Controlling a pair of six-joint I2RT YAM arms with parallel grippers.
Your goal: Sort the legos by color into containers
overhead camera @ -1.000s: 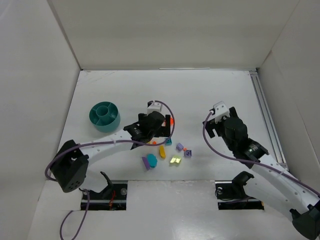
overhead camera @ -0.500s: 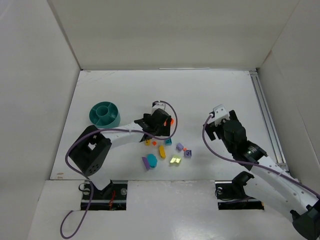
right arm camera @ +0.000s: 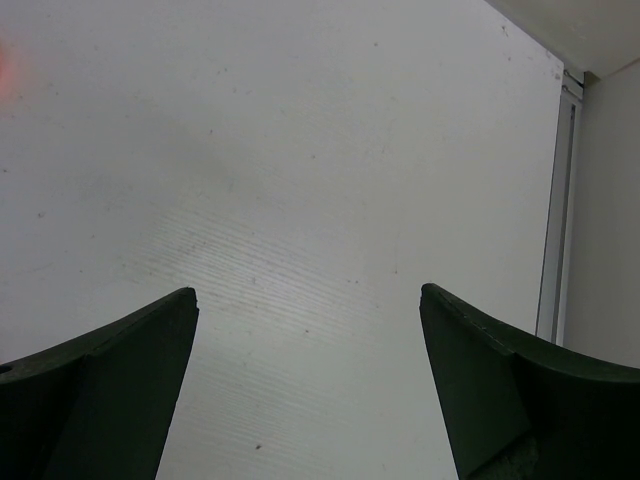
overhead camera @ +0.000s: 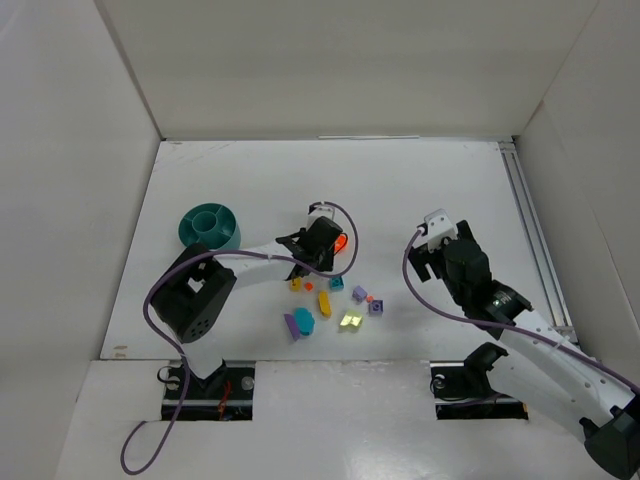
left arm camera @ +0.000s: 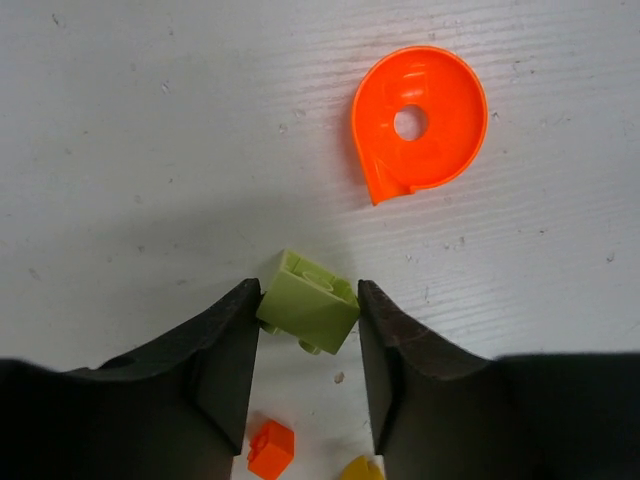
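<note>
one lime block [left arm camera: 310, 314] in left tool [left arm camera: 305, 300]

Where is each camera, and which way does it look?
Top external: above and behind the arms, looking down at table, teal dish and legos; both arms show.
Left wrist: on the left arm, looking down; the left end effector pinches a lime green lego near an orange round piece.
Right wrist: on the right arm, facing white table; the open right end effector shows.
Shared by top and left wrist: the orange round piece.
</note>
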